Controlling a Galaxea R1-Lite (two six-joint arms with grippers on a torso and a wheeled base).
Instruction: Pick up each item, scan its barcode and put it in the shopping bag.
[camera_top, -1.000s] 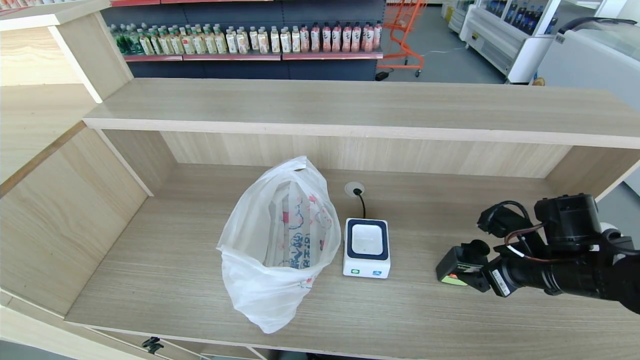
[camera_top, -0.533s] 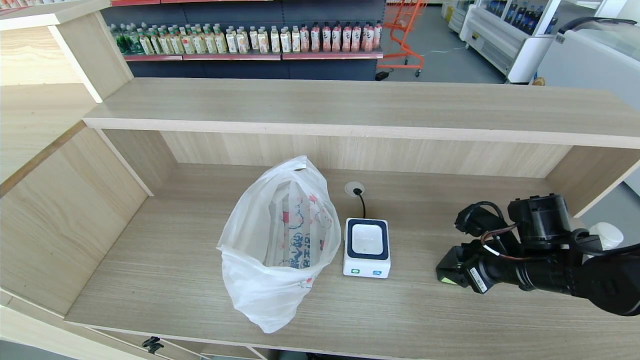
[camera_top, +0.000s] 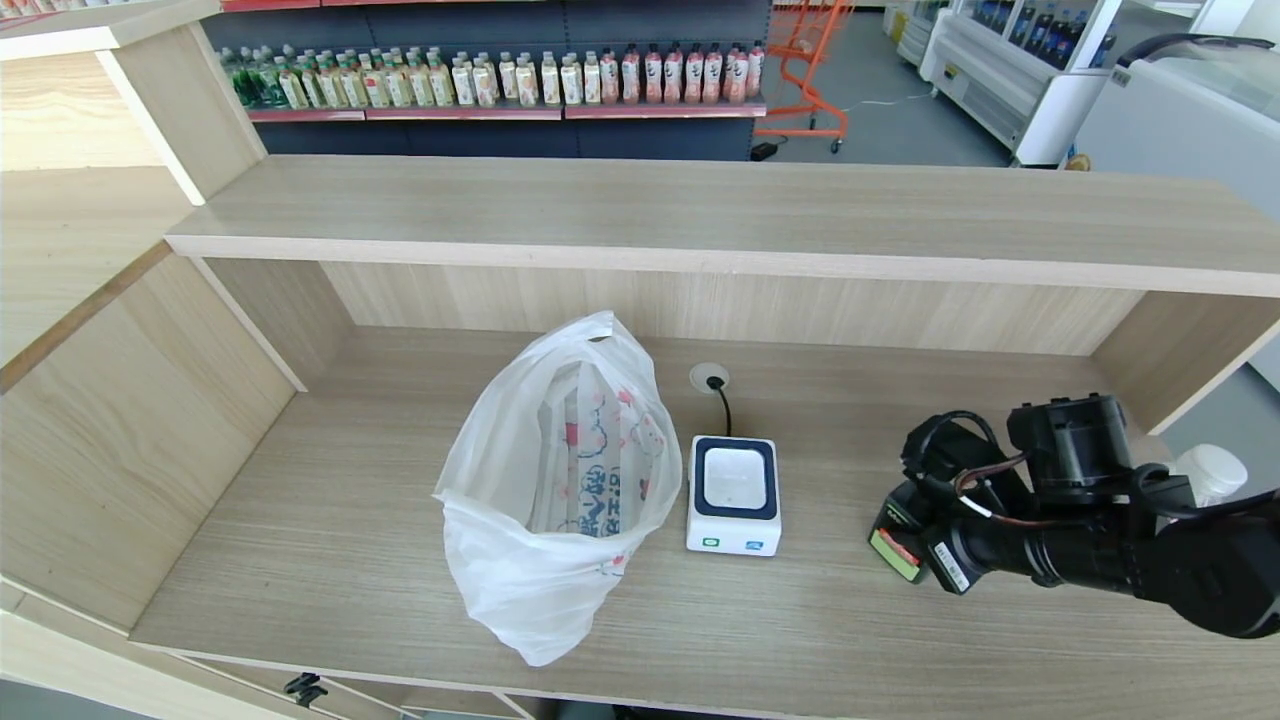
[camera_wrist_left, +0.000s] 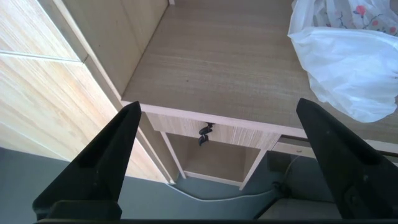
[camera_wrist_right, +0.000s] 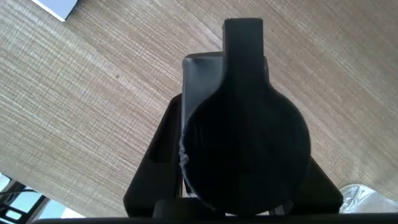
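Right of the scanner (camera_top: 733, 495), the R claw (camera_top: 905, 540) has rolled its wrist & crept a bit closer over the last sec, so the small dark box (camera_top: 896, 552) now shows a red/green label edge. Prob. lining up the barcode: box isn't over the scanner yet, shopping bag (camera_top: 555, 490) comes after. R claw is nearly closed, pinching the box. L claw (camera_wrist_left: 219, 106) is wide open, empty, off the counter (camera_top: 330, 540) front edge.

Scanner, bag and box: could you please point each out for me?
scanner (camera_top: 738, 478), head view, on its white top panel.
bag (camera_top: 530, 590), head view, on its lower front plastic.
box (camera_top: 897, 552), head view, on its coloured end face.
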